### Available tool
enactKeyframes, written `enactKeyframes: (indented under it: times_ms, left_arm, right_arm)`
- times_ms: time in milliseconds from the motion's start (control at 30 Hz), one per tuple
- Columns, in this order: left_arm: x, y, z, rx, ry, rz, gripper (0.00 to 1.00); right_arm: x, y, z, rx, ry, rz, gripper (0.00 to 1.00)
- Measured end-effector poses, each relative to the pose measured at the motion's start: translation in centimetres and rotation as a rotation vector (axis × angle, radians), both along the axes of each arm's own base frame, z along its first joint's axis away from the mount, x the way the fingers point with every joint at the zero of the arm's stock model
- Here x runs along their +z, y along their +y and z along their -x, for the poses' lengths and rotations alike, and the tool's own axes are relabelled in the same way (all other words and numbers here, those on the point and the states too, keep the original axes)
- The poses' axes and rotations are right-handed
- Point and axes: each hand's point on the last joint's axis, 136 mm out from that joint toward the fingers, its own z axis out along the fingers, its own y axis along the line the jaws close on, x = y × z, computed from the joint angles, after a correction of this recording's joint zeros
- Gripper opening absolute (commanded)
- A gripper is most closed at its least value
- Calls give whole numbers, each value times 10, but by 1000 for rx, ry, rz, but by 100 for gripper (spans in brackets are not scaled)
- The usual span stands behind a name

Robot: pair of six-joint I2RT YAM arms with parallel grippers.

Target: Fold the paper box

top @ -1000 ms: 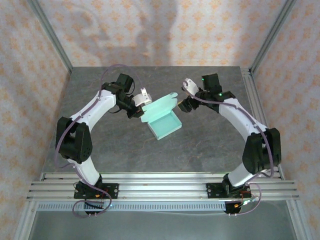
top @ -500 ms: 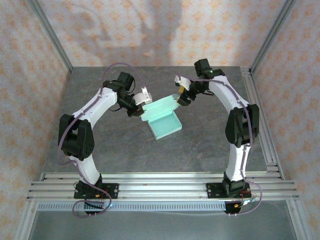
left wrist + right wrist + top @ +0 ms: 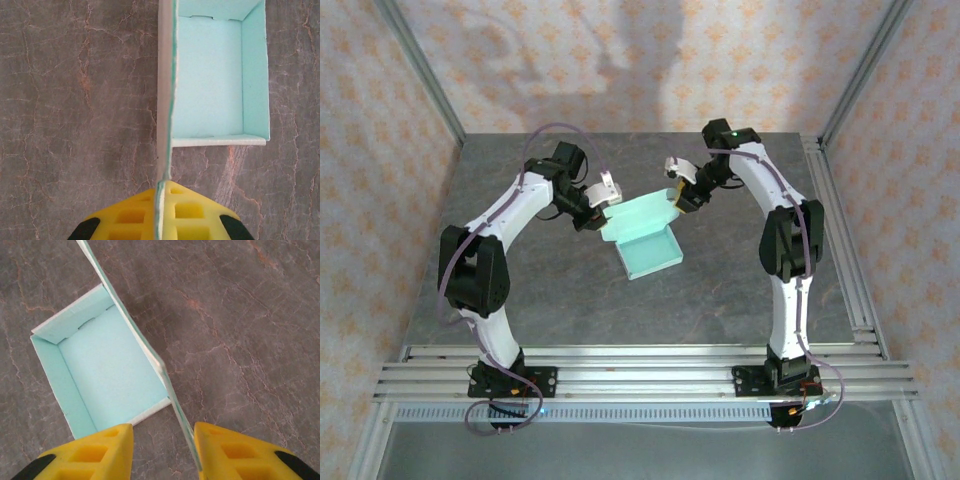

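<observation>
The paper box (image 3: 652, 252) is an open mint-blue tray in the middle of the table, its lid flap (image 3: 638, 214) standing up along the far side. In the left wrist view the flap (image 3: 165, 100) runs edge-on beside the tray (image 3: 210, 85). My left gripper (image 3: 161, 200) is shut on the flap's left end, also seen from above (image 3: 601, 212). My right gripper (image 3: 162, 445) is open around the flap's other end (image 3: 175, 400). The card leans against the right finger (image 3: 235, 450), and a wide gap separates it from the other finger. From above, that gripper (image 3: 678, 199) sits at the flap's right corner.
The dark stone-patterned tabletop (image 3: 570, 300) lies bare around the box. Aluminium frame posts and patterned walls close in the back and sides. A rail (image 3: 640, 365) with both arm bases runs along the near edge.
The right arm's elbow has swung toward the back and its gripper has shifted slightly left onto the flap's right corner. The left arm and the box have stayed put.
</observation>
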Motion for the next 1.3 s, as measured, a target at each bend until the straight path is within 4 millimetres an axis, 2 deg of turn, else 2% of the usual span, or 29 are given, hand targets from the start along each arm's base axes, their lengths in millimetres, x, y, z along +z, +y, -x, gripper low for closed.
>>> enactKeyframes:
  times_ms: [233, 367, 533, 733, 767, 867, 900, 1133, 1300]
  left_arm:
    - [0, -1, -3, 1, 3, -1, 0]
    - [0, -1, -3, 0, 3, -1, 0]
    - [0, -1, -3, 1, 4, -2, 0]
    - [0, -1, -4, 1, 3, -2, 0]
    - [0, -1, -4, 1, 3, -2, 0]
    - [0, -1, -3, 1, 5, -3, 0]
    - [0, 0, -3, 2, 6, -3, 0]
    - [0, 0, -3, 15, 15, -1, 0]
    - [0, 1, -9, 88, 25, -5, 0]
  right_arm:
    - [-7, 8, 2, 24, 28, 9, 28]
    - [-13, 7, 4, 27, 48, 16, 17]
    - [-13, 6, 5, 29, 54, 22, 22]
    - [-12, 4, 6, 25, 62, 26, 19]
    - [-12, 3, 6, 24, 62, 27, 17]
    - [-12, 2, 7, 23, 69, 30, 2]
    - [-12, 1, 8, 27, 69, 31, 0]
    - [-12, 1, 10, 26, 78, 34, 0]
    - [-14, 3, 5, -31, 58, 40, 0]
